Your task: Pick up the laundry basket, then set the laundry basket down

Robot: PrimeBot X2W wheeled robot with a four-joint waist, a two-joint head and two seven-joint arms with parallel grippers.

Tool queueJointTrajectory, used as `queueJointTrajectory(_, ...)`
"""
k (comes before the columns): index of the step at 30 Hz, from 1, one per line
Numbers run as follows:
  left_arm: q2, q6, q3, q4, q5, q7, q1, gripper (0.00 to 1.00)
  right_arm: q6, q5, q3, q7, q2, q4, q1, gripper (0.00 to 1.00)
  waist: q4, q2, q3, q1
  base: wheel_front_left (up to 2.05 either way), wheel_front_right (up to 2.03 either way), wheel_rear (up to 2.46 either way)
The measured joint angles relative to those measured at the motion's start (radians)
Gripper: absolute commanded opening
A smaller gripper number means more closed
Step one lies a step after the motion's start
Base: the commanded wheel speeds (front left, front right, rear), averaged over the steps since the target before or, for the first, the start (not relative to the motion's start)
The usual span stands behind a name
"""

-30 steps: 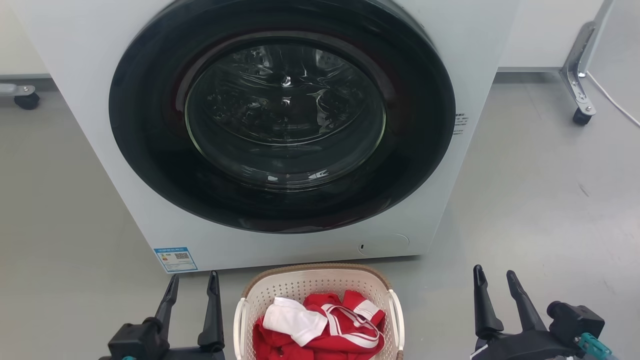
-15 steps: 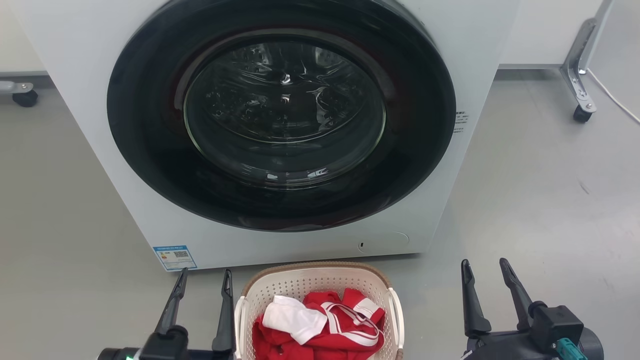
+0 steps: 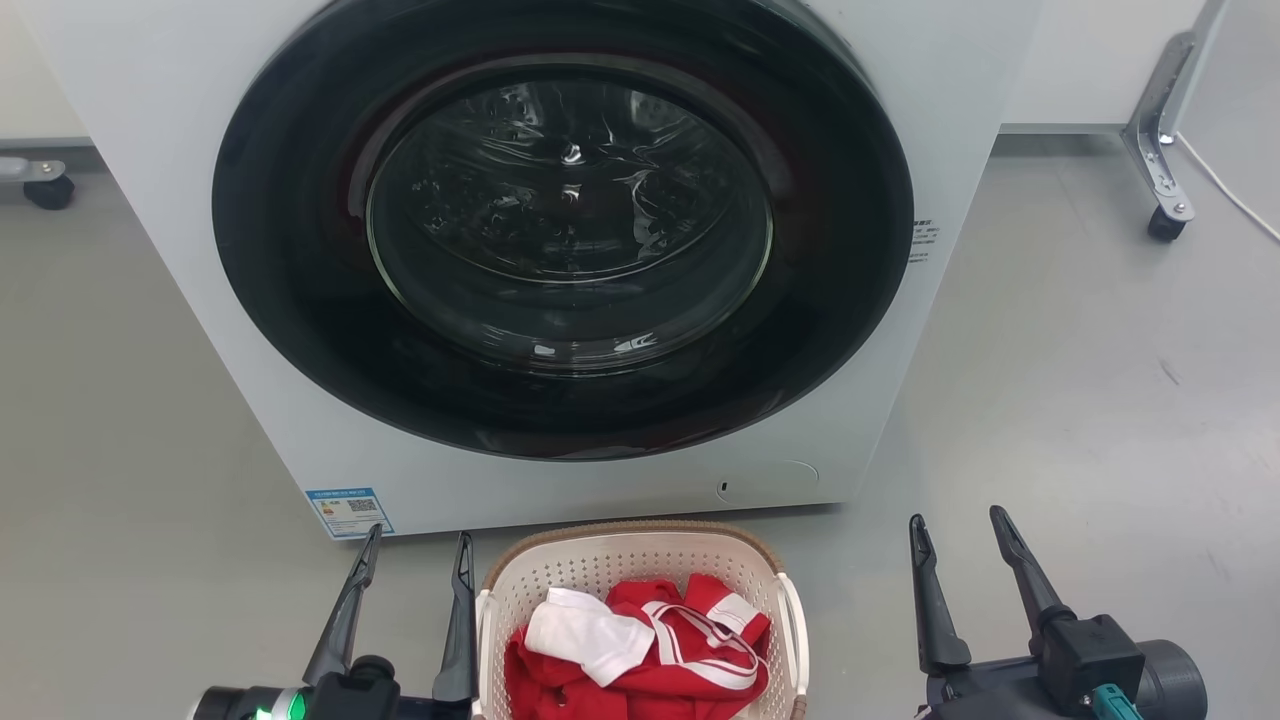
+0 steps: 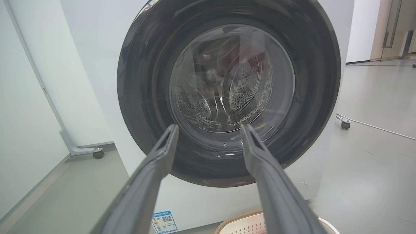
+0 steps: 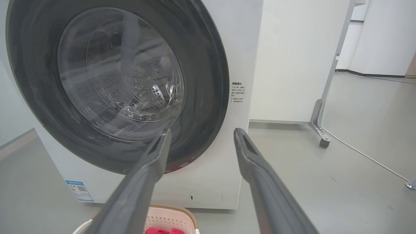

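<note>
The laundry basket (image 3: 600, 570), cream-white and perforated with a brown rim, stands on the floor in front of the washing machine. Red and white clothes (image 3: 640, 650) lie inside it. My left gripper (image 3: 418, 545) is open right beside the basket's left handle, its inner finger close to the rim. My right gripper (image 3: 955, 528) is open too, a short way off the basket's right side. The basket's far rim (image 4: 240, 221) peeks in at the bottom of the left wrist view between my open left gripper (image 4: 209, 130), and its rim (image 5: 172, 211) also shows under my right gripper (image 5: 201, 133).
The white washing machine (image 3: 180, 150) with its round dark door (image 3: 570, 220) shut rises just behind the basket. Castered frame legs stand at the back right (image 3: 1160, 180) and back left (image 3: 45, 185). A white cable (image 3: 1230, 195) runs along the grey floor at right.
Both grippers have moved forward and inward toward the basket's sides, the left one closing up on the left handle. The basket has stayed put.
</note>
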Motion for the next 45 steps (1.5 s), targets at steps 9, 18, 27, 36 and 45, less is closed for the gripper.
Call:
queueJointTrajectory(9,-0.002,0.000,0.004,0.000,-0.001,0.000,0.003,1.00,0.000,-0.005,-0.003,0.000,0.000,-0.005,0.000,1.00,0.000,0.0000,0.001,0.0000,0.00,0.00,0.00)
queueJointTrajectory(18,-0.003,0.000,0.006,0.000,0.002,0.000,0.003,1.00,0.000,-0.008,-0.008,0.000,0.000,-0.011,0.001,1.00,-0.001,0.0000,0.005,0.0000,0.00,0.00,0.00)
queueJointTrajectory(27,-0.004,0.000,0.006,0.000,0.008,0.000,0.003,1.00,0.002,-0.008,-0.014,0.000,0.001,-0.014,0.001,1.00,0.000,0.0000,0.014,0.0000,0.00,0.00,0.00)
queueJointTrajectory(36,-0.005,0.000,0.008,-0.007,0.008,0.000,0.006,1.00,0.006,-0.008,-0.025,0.000,0.002,-0.025,-0.001,1.00,-0.001,0.0000,0.059,0.0000,0.00,0.00,0.00)
queueJointTrajectory(45,-0.007,-0.001,0.002,0.016,-0.003,0.000,-0.072,1.00,0.024,-0.008,-0.048,-0.001,0.003,-0.019,-0.076,1.00,0.000,0.0001,0.143,0.0001,0.00,0.00,0.00)
